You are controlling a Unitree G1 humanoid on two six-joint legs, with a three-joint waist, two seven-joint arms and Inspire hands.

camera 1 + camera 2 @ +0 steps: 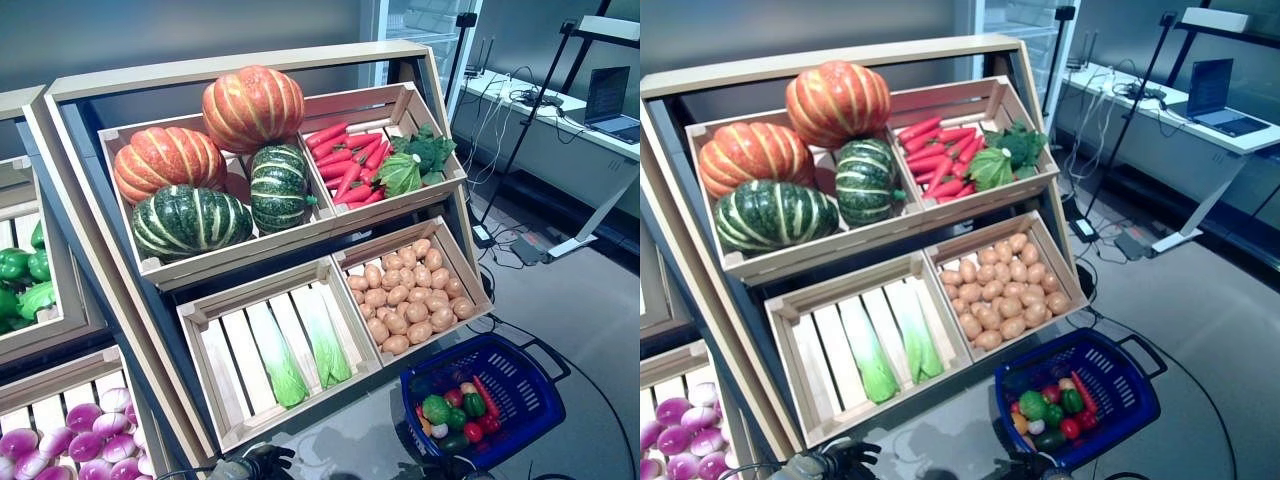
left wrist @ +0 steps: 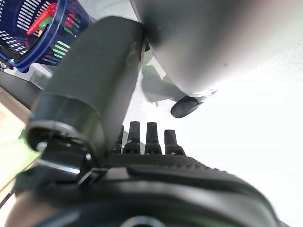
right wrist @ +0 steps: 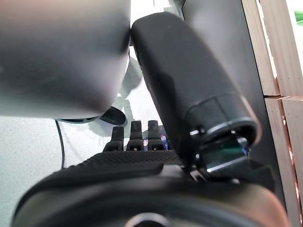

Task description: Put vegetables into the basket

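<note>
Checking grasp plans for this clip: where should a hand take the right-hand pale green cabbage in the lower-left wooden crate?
Probably at the middle of the long pale green cabbage, coming from above and in front with fingers across its width. It lies lengthwise on the tilted slats, and a bare slat separates it from the other cabbage, leaving finger room at its sides.

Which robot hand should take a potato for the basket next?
Probably the right robot hand: the potatoes and blue basket both sit on the robot's right. The left robot hand hangs low too, fingers straight, holding nothing.
</note>
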